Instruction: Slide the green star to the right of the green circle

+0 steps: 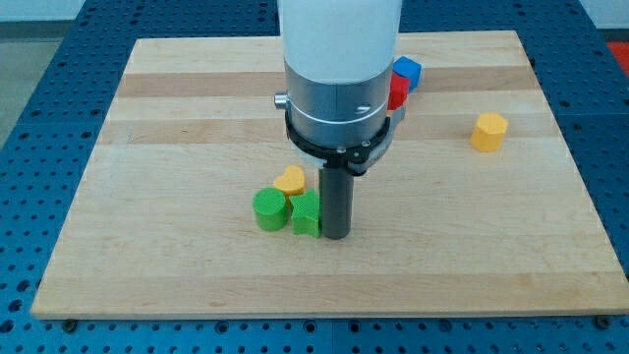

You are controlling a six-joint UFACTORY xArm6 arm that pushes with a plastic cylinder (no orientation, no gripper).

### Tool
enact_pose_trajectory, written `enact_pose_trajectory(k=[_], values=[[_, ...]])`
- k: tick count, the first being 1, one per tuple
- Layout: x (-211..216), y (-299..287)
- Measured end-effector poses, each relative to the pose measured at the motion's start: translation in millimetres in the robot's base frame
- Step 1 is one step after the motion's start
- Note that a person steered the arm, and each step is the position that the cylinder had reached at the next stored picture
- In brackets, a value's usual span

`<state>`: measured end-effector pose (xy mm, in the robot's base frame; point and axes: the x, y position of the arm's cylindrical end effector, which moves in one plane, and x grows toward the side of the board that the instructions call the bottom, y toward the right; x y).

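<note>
The green circle (268, 209) is a short green cylinder on the wooden board (147, 197), left of centre near the view's bottom. The green star (307, 213) stands right beside it, touching its right side. My tip (336, 234) is the lower end of the dark rod and rests against the star's right side. A yellow heart-shaped block (290, 180) sits just behind the two green blocks, touching or nearly touching them.
A yellow hexagon block (488, 131) lies at the view's right. A blue block (407, 71) and a red block (397, 90) sit near the view's top, partly hidden behind the arm's grey and white body (339, 69).
</note>
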<state>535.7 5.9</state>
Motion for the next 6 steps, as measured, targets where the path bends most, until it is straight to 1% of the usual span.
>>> enact_pose_trajectory(k=[1,3,5,6], values=[[-1.2,14.7],[-27.7,125.7],[-66.0,230.9],[-99.1,262.6]])
